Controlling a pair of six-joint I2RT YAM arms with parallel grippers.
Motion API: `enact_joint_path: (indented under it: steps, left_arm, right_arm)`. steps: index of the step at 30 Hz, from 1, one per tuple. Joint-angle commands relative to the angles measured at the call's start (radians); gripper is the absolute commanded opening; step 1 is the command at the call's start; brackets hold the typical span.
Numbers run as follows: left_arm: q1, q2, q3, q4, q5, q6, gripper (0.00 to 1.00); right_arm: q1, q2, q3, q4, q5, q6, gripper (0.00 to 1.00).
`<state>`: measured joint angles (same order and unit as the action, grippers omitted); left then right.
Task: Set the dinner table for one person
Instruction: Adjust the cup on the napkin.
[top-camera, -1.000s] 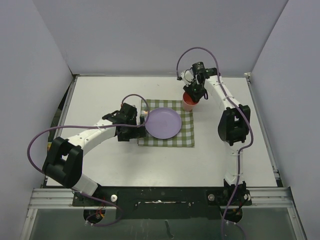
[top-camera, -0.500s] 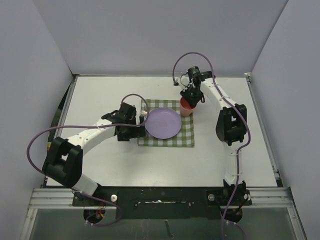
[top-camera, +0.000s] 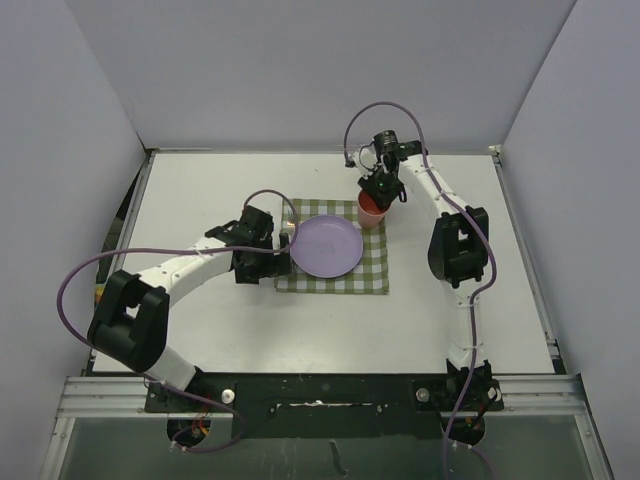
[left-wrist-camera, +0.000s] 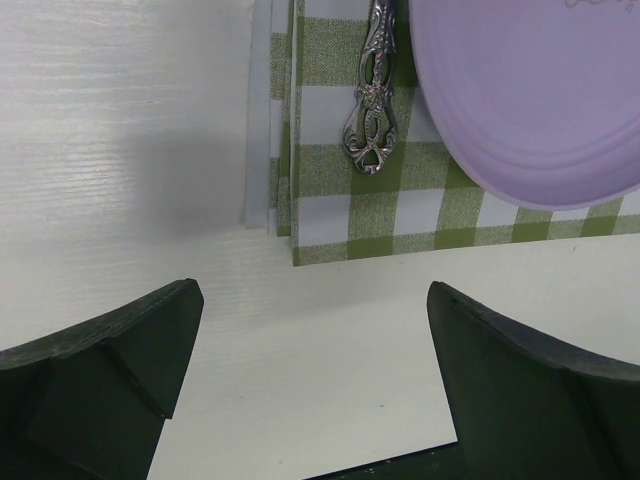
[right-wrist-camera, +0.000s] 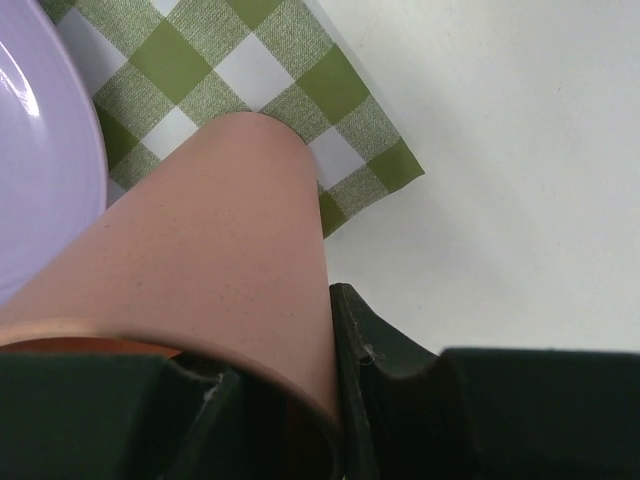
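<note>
Top view: the right hand (top-camera: 378, 196) grasps the pink cup (top-camera: 371, 212) at the checked cloth's (top-camera: 372, 276) far corner, beside the plate (top-camera: 326, 247); cup placement appears to be the step in hand; left wrist view: the left hand (left-wrist-camera: 310, 295) is released over the white surface (left-wrist-camera: 120, 120); right wrist view: the cup base is over the cloth corner; next, lower it upright, then release.

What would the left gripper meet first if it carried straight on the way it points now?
Probably the checked cloth, at its near edge, then the silver handle on it beside the purple plate. The left gripper is open; its height above the table is unclear.
</note>
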<state>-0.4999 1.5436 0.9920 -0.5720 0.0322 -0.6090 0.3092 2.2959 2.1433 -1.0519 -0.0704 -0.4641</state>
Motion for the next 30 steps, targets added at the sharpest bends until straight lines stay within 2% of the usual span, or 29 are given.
enact_joint_path:
  steps: [1,9,14,16,18,20,26,30]
  left_arm:
    - [0.009,0.028,0.043,0.041,0.012,0.012,0.98]
    - [0.011,0.057,0.059,0.046,0.02,0.015,0.98]
    - [0.011,0.061,0.061,0.045,0.023,0.017,0.98]
    - [0.011,0.058,0.057,0.047,0.023,0.016,0.98]
    - [0.012,0.058,0.056,0.047,0.024,0.016,0.98]
    - [0.012,0.056,0.056,0.046,0.025,0.017,0.98]
    - [0.012,0.05,0.053,0.048,0.025,0.016,0.98]
    - [0.012,0.044,0.049,0.05,0.027,0.013,0.98]
  right_arm:
    - [0.001,0.015,0.071,0.037,-0.003,-0.004,0.0]
    - [0.001,0.058,0.158,0.015,0.0,-0.001,0.0]
    - [0.002,0.051,0.118,0.018,0.003,-0.002,0.0]
    - [0.002,0.04,0.091,0.03,0.012,-0.001,0.07]
    - [0.001,0.028,0.072,0.04,0.019,-0.001,0.24]
    - [0.002,0.018,0.06,0.042,0.029,-0.001,0.33]
    - [0.005,0.0,0.049,0.041,0.044,-0.005,0.47]
    - [0.005,-0.016,0.051,0.045,0.046,-0.005,0.48]
